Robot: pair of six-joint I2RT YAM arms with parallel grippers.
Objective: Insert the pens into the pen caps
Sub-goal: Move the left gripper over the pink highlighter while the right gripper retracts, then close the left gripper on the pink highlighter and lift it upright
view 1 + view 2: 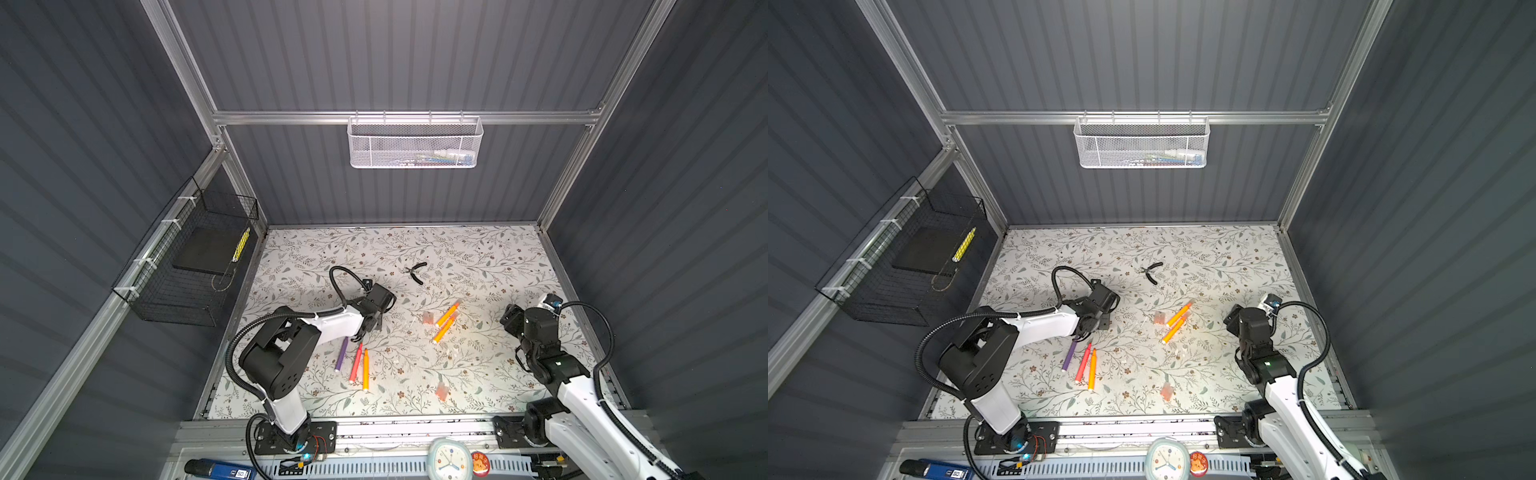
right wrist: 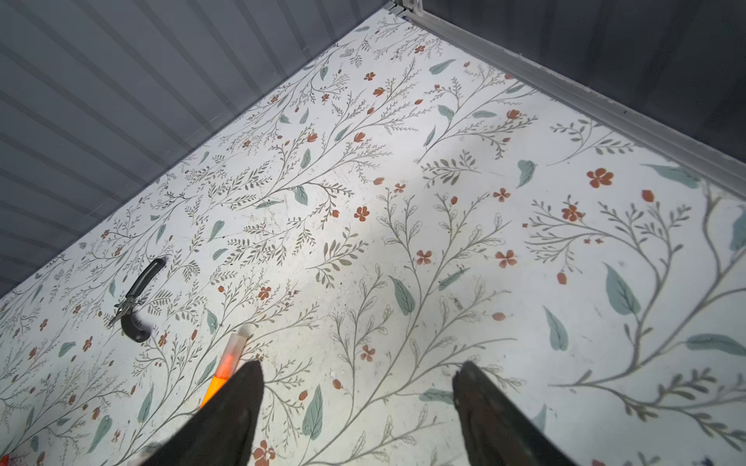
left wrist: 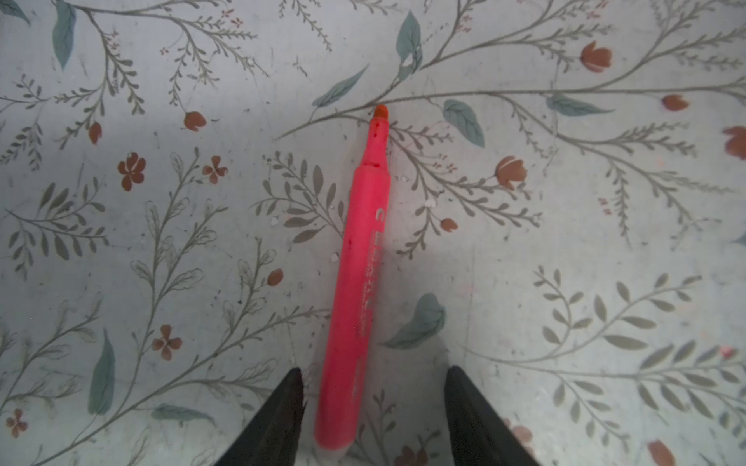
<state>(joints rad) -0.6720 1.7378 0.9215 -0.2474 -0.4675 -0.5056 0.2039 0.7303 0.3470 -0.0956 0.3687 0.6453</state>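
In the left wrist view a pink-red pen lies flat on the table, its uncapped tip pointing away. My left gripper is open and straddles its back end, with a gap beside one finger. In both top views that gripper hangs just past a purple pen, a pink-red pen and an orange pen. Two orange pens lie mid-table with translucent caps on their tips. Loose pinkish pen caps lie nearby. My right gripper is open and empty, raised at the right.
Black-handled pliers lie toward the back of the floral table. A white mesh basket hangs on the back wall and a black wire basket on the left wall. A clock sits at the front rail.
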